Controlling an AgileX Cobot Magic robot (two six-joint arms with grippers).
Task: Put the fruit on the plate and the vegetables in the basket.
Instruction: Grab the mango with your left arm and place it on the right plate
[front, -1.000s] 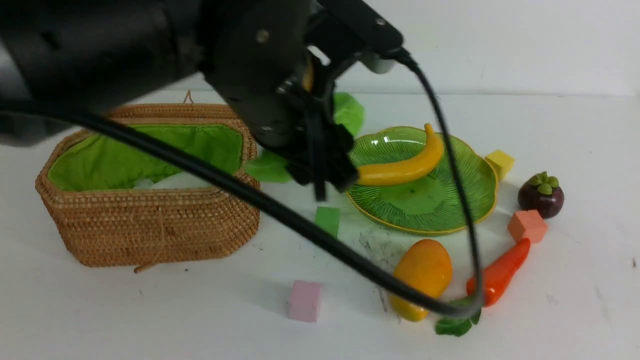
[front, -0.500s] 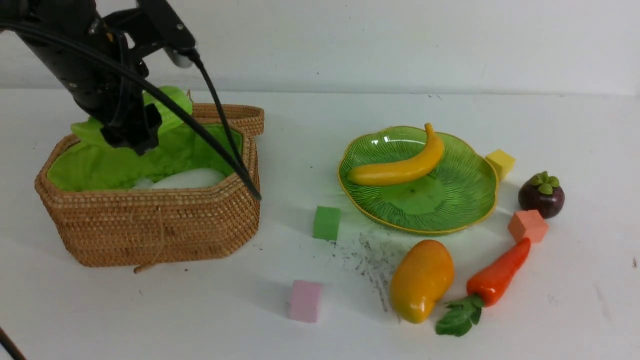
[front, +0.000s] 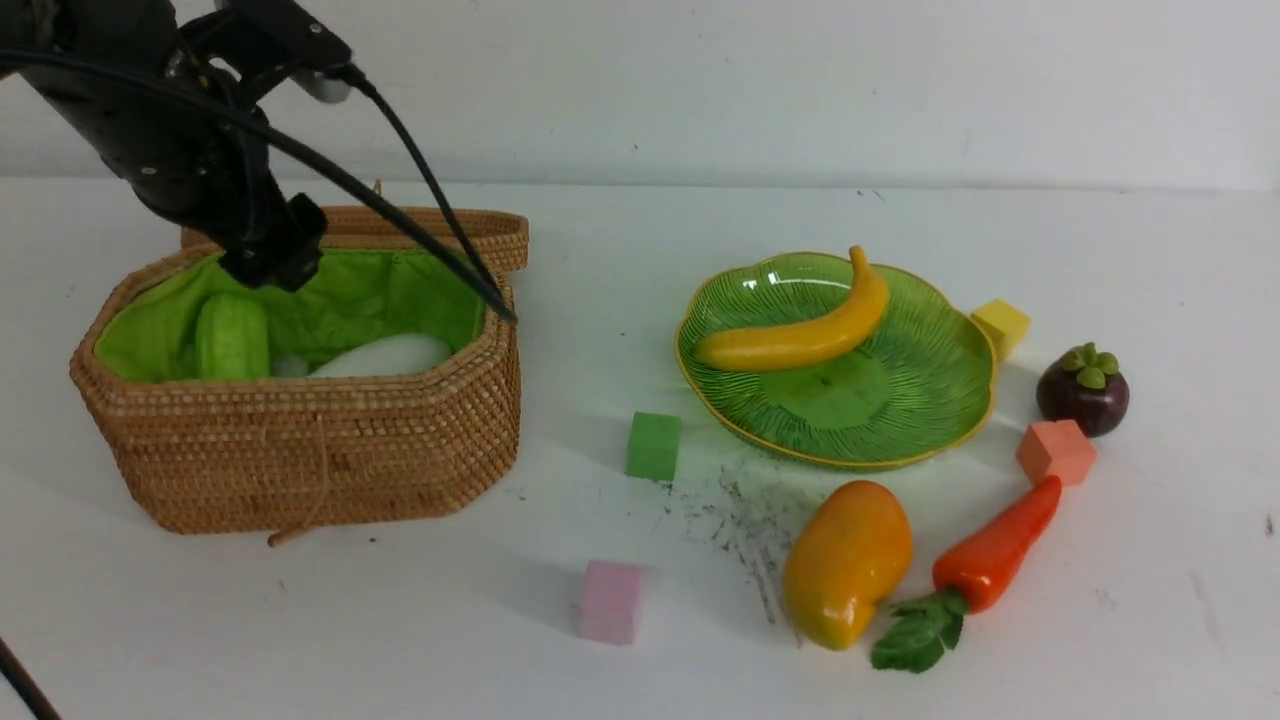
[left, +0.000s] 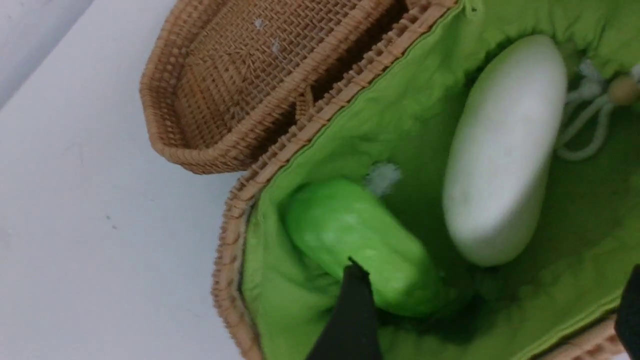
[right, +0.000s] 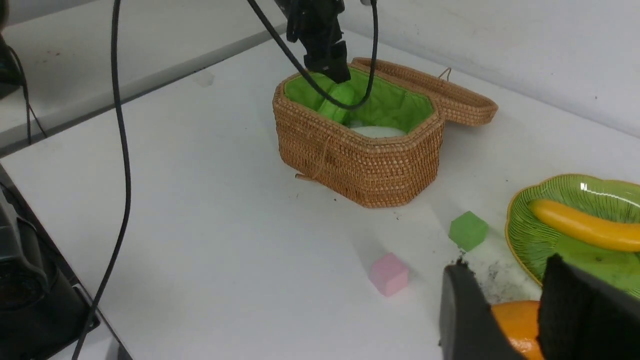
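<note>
Noted cucumber (front: 232, 335) and radish (front: 380, 355) in basket (front: 300, 460) just under spread, empty left end effector (front: 270, 265), banana (front: 800, 338) on plate (front: 900, 405) far to its right; left to sort: mango (front: 845, 560) ahead of half-spread right end effector (right: 507, 265), carrot (front: 1000, 545), mangosteen (front: 1082, 395).

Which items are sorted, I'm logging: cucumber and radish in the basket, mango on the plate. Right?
No: the front view shows the banana on the plate; the mango lies on the table. Cucumber and radish are in the basket.

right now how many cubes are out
4: green cube front-left of the plate, pink cube nearest the camera, yellow cube right of it, salmon cube by the carrot.
</note>
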